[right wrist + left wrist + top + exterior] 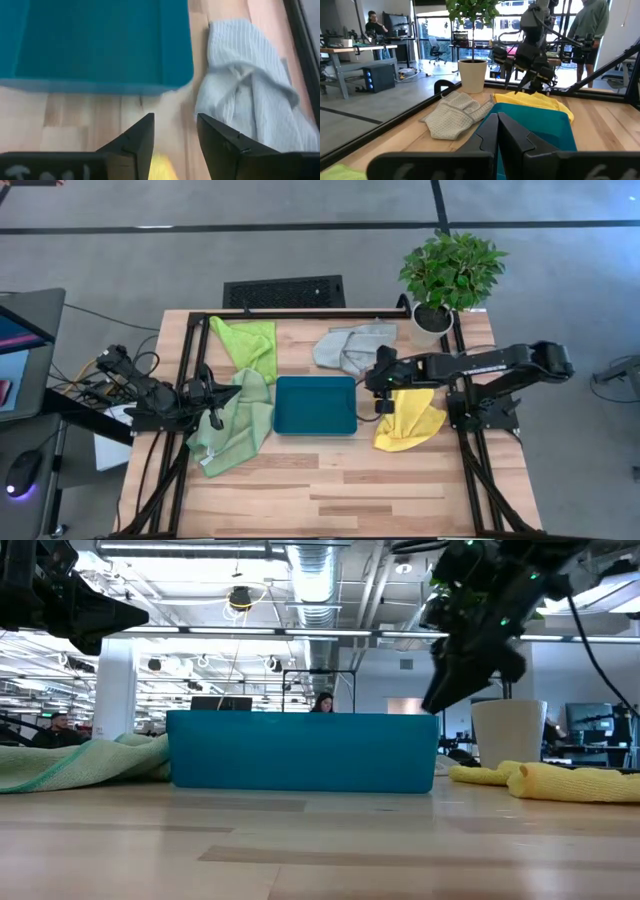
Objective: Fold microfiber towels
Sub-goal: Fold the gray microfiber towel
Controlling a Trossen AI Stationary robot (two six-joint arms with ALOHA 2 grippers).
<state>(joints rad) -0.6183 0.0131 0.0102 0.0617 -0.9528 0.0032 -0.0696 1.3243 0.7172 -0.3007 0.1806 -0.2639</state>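
Four towels lie rumpled on the wooden table around a teal tray (pixel 315 405): lime green (pixel 250 345) at the far left, pale sage green (pixel 235 425) left of the tray, light grey (pixel 350 345) behind it, and yellow (pixel 408 420) to its right. My right gripper (pixel 175 120) hangs open and slants down over bare table by the tray's far right corner (pixel 175 75), between the grey towel (pixel 250 100) and the yellow towel (pixel 535 100), with nothing between its fingers. My left gripper (pixel 497 117) is shut, level, above the sage towel's edge (pixel 213 418).
A potted plant (pixel 450 275) stands at the far right corner, its white pot (pixel 508 735) behind the yellow towel (pixel 560 780). Black frame rails (pixel 300 313) run along the table's far and side edges. The near half of the table (pixel 330 490) is bare wood. People stand in the room beyond.
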